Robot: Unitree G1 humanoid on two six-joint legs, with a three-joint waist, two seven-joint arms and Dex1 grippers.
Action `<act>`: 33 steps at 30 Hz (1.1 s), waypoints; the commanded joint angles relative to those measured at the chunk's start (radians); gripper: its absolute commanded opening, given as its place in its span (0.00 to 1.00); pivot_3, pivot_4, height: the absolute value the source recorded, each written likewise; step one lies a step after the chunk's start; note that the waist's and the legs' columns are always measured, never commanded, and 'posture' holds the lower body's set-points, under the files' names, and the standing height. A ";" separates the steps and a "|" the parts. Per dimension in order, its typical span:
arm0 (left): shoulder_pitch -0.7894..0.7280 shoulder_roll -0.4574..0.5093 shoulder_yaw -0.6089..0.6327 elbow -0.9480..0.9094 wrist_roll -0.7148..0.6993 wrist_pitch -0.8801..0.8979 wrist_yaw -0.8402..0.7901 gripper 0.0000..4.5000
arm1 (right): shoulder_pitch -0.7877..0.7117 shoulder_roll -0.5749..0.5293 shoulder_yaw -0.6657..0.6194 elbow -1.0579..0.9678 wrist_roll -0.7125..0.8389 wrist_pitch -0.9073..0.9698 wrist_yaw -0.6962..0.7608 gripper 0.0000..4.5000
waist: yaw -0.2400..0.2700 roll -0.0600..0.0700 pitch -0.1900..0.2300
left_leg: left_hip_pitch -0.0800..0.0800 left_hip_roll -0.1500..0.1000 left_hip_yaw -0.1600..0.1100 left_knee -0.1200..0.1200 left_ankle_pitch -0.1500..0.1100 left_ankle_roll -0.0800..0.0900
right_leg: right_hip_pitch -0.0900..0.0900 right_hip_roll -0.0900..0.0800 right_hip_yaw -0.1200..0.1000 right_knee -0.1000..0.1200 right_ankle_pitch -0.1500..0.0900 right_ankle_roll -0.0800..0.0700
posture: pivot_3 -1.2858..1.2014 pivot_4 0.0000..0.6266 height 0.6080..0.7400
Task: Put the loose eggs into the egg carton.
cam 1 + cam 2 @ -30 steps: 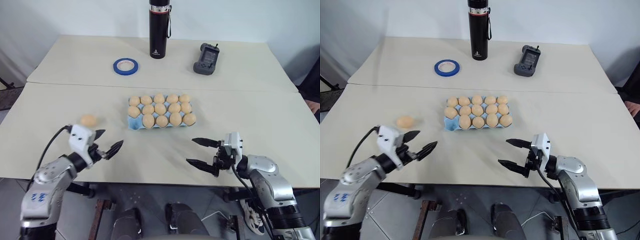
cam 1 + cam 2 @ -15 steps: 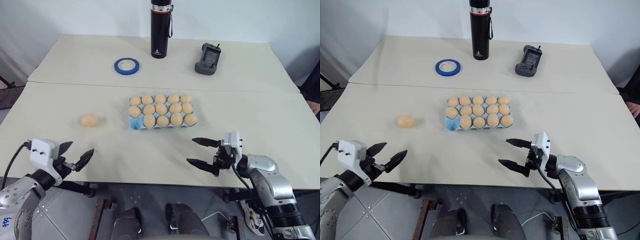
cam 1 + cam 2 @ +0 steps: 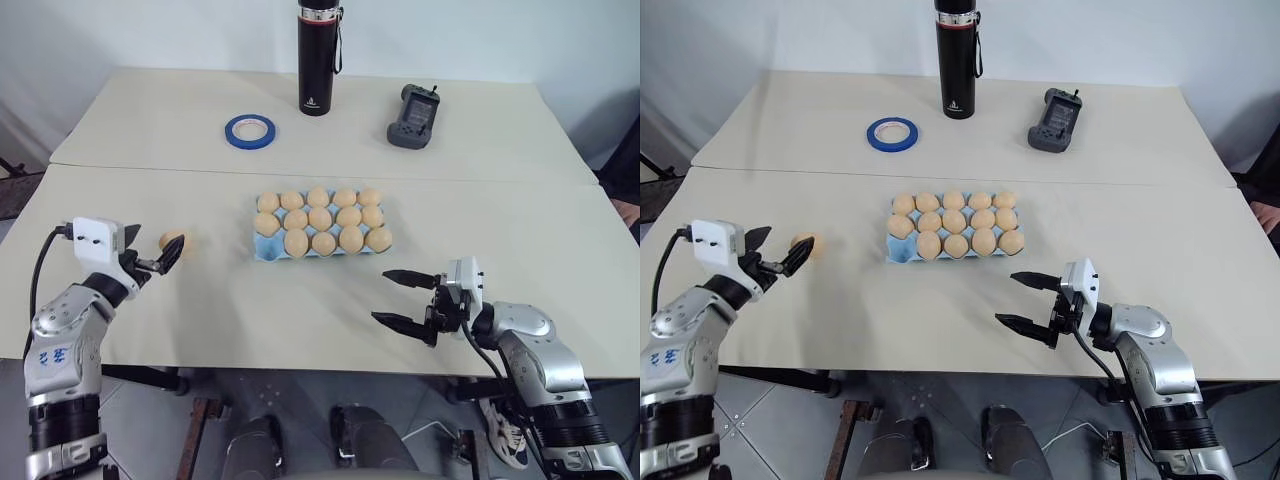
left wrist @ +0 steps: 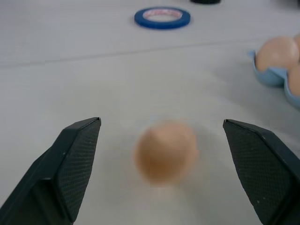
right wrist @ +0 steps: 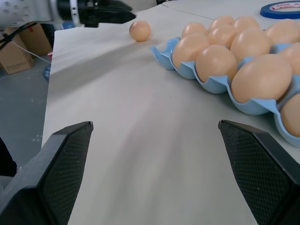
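left claw (image 3: 150, 257) spread wide, nothing in it. the one loose egg (image 3: 172, 240) lies on the counter (image 3: 300, 310) just ahead of my tips; in my wrist view it sits between the two fingers (image 4: 75, 164), a little beyond them, touching neither.

egg carton (image 3: 268, 250) is off to the inner side of this claw, well apart from the egg. it looks nearly full: fourteen eggs by my count, and the near corner cup on my side seems bare. judging that as the target.

right claw (image 3: 408, 299) also spread, empty, hovering near the counter's front edge, the carton's near right corner ahead of it.

step in hand, as i read it: closing in on the egg.
- keep it centred between the fingers before closing.
- go further forward so the pads meet its widest part, not its near end.
- close slowly; it is round and smooth, and likely to roll or squirt out under a lopsided pinch.
- stay low, so the tips don't ride over the top.

against a second ago: my left claw was nearer the counter's front edge and further inward; half a second ago it hung near the front edge. now it is lined up with the egg. right claw unchanged. egg and carton have not moved.
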 commanded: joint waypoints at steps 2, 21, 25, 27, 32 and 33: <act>-0.100 0.007 -0.045 0.155 0.035 -0.072 -0.024 0.99 | 0.007 -0.012 -0.007 -0.032 0.006 0.009 -0.001 1.00 | 0.004 0.000 0.000 | 0.000 0.000 0.000 0.000 0.001 0.001 | 0.000 0.000 0.000 0.001 0.000 0.000 | 0.52 0.24 1.00; -0.204 0.018 -0.139 0.224 0.041 -0.050 -0.105 0.45 | -0.001 -0.012 -0.001 -0.040 -0.001 0.025 -0.016 1.00 | 0.005 0.000 0.000 | 0.000 0.000 0.001 0.002 0.001 0.000 | -0.001 0.000 0.000 0.003 0.000 0.001 | 0.52 0.24 1.00; -0.248 0.007 -0.191 0.143 0.014 0.005 -0.176 0.45 | -0.013 -0.009 0.002 -0.032 -0.003 0.025 -0.014 1.00 | 0.006 0.000 0.000 | 0.000 0.000 0.001 0.002 0.001 -0.001 | 0.000 0.000 0.000 0.003 0.000 0.001 | 0.52 0.24 1.00; -0.272 0.002 -0.223 0.122 0.010 0.024 -0.212 0.45 | -0.018 -0.007 0.003 -0.029 -0.004 0.024 -0.013 1.00 | 0.007 0.000 0.000 | 0.000 -0.001 0.001 0.002 0.001 -0.001 | 0.000 0.000 0.000 0.003 0.000 0.001 | 0.52 0.24 1.00; -0.353 -0.036 -0.309 0.148 0.004 0.033 -0.317 0.45 | -0.013 -0.006 0.003 -0.036 -0.005 0.022 -0.014 1.00 | 0.007 0.000 0.000 | 0.000 -0.001 0.001 0.002 0.007 -0.004 | 0.000 0.000 0.000 0.003 0.000 0.001 | 0.52 0.24 1.00; -0.360 -0.040 -0.327 0.160 0.013 0.027 -0.338 0.45 | -0.010 -0.006 0.002 -0.038 -0.006 0.021 -0.015 1.00 | 0.005 0.000 0.000 | 0.000 -0.001 0.001 0.002 0.007 -0.004 | 0.000 0.000 0.000 0.003 0.000 0.001 | 0.52 0.24 1.00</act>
